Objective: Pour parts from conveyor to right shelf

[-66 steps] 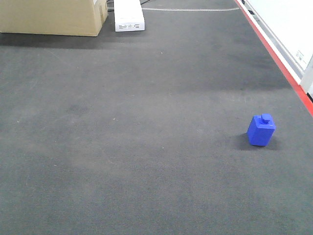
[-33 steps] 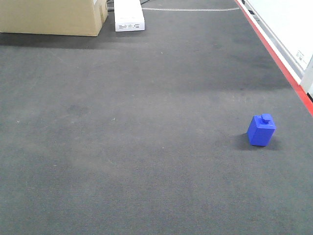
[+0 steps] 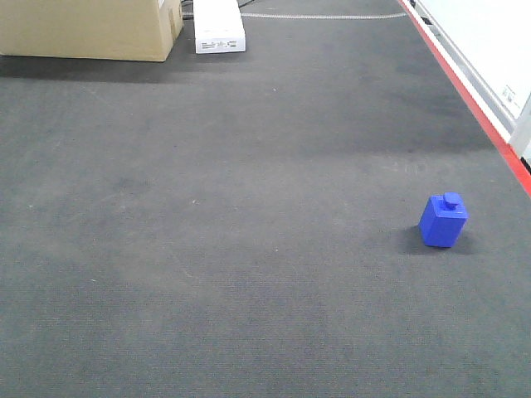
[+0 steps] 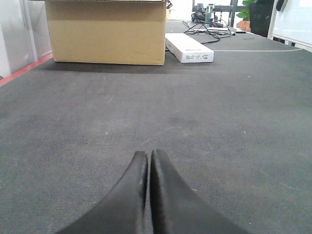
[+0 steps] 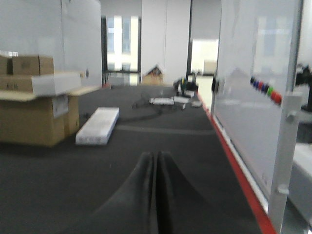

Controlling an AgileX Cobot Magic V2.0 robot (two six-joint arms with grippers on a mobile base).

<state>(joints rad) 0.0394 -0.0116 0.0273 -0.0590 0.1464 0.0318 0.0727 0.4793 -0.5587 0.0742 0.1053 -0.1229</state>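
Left gripper (image 4: 148, 155): fingers pressed together, nothing between them, low over the dark carpet (image 3: 207, 249). Right gripper (image 5: 155, 156): likewise closed and empty. Blue block (image 3: 443, 220): upright on the carpet, right side, near the red strip (image 3: 470, 103). Far end: cardboard box (image 3: 83, 29), white box (image 3: 219, 26) just beside it.

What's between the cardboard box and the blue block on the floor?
Front view: only bare dark carpet separates the cardboard box from the blue block; the white box sits off that line.
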